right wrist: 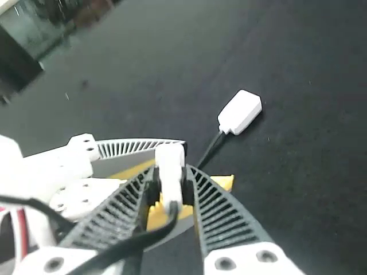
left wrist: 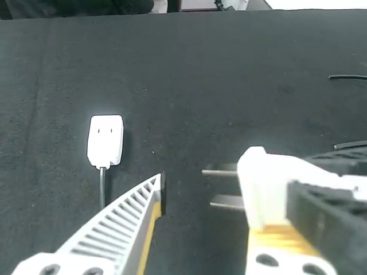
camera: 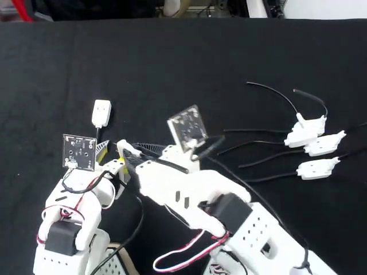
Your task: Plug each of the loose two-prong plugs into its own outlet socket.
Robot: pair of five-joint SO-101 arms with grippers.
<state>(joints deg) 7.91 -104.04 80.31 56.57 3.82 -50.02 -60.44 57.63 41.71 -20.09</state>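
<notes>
A white outlet socket (camera: 101, 113) (left wrist: 105, 140) (right wrist: 239, 112) lies flat on the black table (camera: 183, 63), its two slots facing up and a black cord running off it. My right gripper (camera: 127, 156) (right wrist: 170, 171) is shut on a white two-prong plug (camera: 124, 150) (left wrist: 261, 189) (right wrist: 170, 167), held a short way from the socket on the near side. In the left wrist view the plug's prongs point sideways, not at the socket. My left gripper (camera: 112, 159) (left wrist: 206, 220) stands open right beside it, one ribbed finger (left wrist: 135, 209) on the socket side of the plug.
White plugs (camera: 304, 132) (camera: 324, 143) (camera: 315, 168) already joined to sockets, with black cords, lie at the right of the table. Both arms crowd together near the front left. The held plug's cord trails back along my right arm.
</notes>
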